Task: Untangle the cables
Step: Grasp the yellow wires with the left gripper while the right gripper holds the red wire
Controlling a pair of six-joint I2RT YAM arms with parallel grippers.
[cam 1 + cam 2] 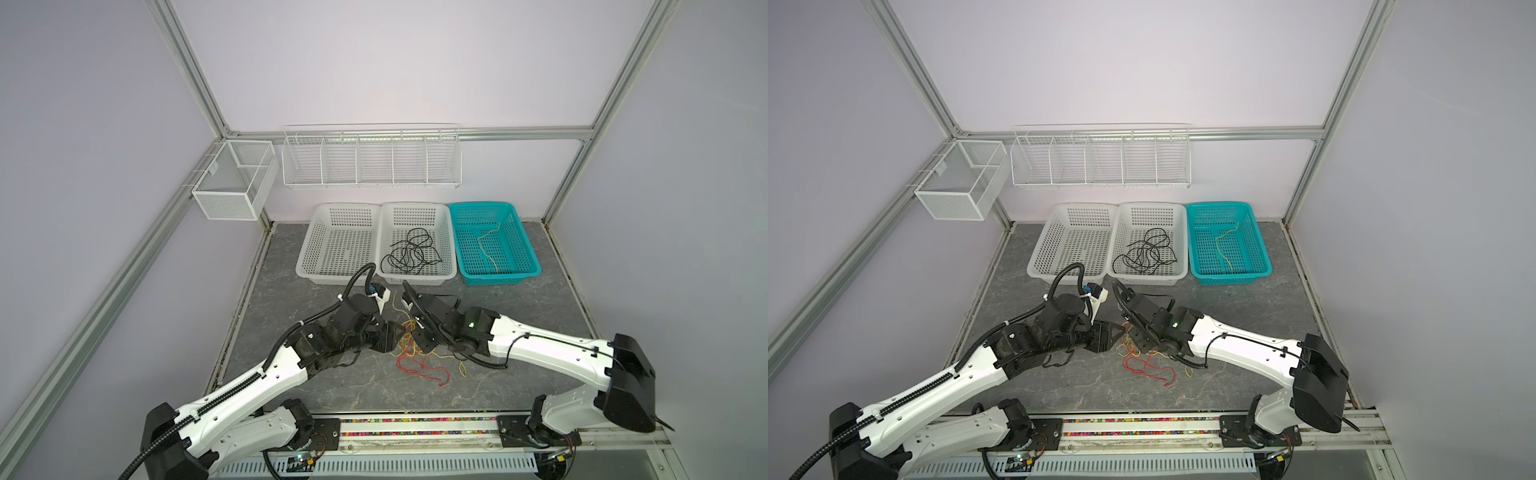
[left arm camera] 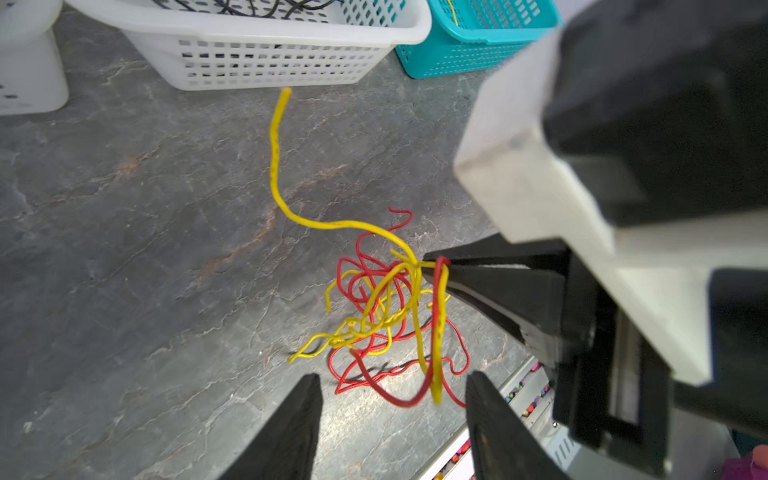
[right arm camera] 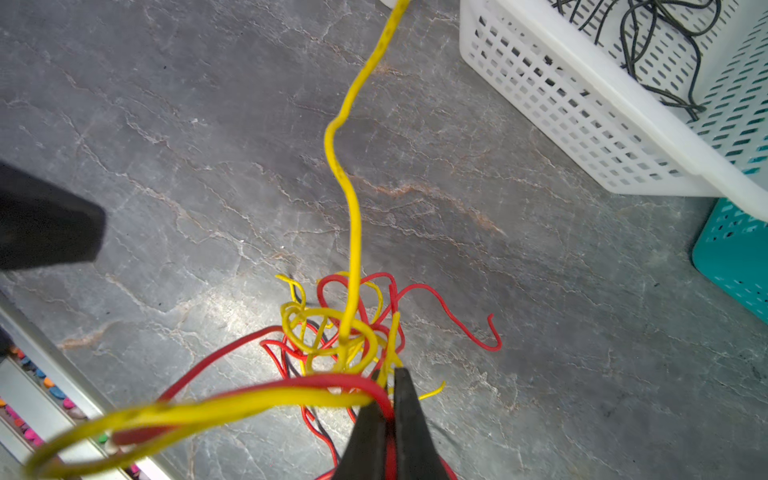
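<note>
Cables sit clamped in right end effector, looping through gaping left end effector.

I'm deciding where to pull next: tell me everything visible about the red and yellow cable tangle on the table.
The cable tangle is thin, glossy, plastic-looking red and yellow wires knotted in loose loops. Most lies on the grey marbled table between the arms. The right hand is shut on one red and one yellow strand, holding them raised; that pair arcs out between the spread fingers of the left hand, apparently unpinched. One long yellow end reaches toward the middle white basket.
</note>
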